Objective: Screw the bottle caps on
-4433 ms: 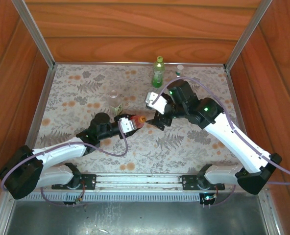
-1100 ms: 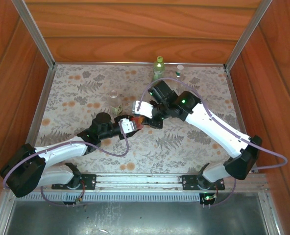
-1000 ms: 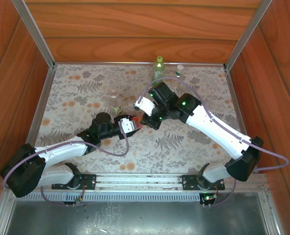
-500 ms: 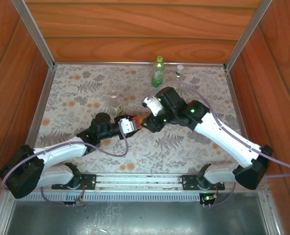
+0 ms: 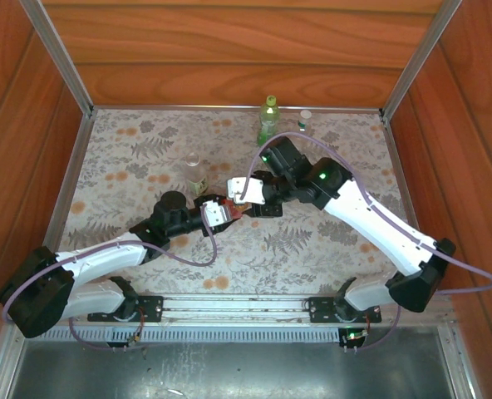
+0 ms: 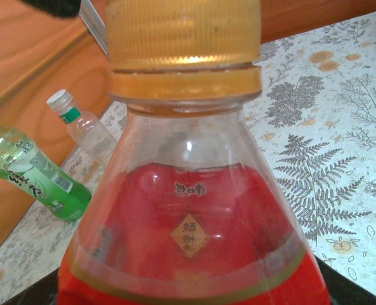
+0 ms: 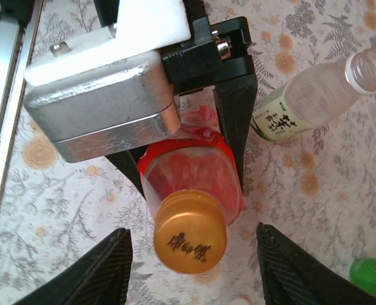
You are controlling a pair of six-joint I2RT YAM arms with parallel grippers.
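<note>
One red bottle (image 6: 188, 254) sits clamped in the left gripper (image 7: 187, 166), the right gripper (image 7: 192, 234) gaping around its orange cap (image 6: 183, 32).

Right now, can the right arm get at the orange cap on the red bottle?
Probably yes. The right fingers stand open on both sides of the orange cap, with nothing between, and the left fingers hold the red bottle lower down.
</note>
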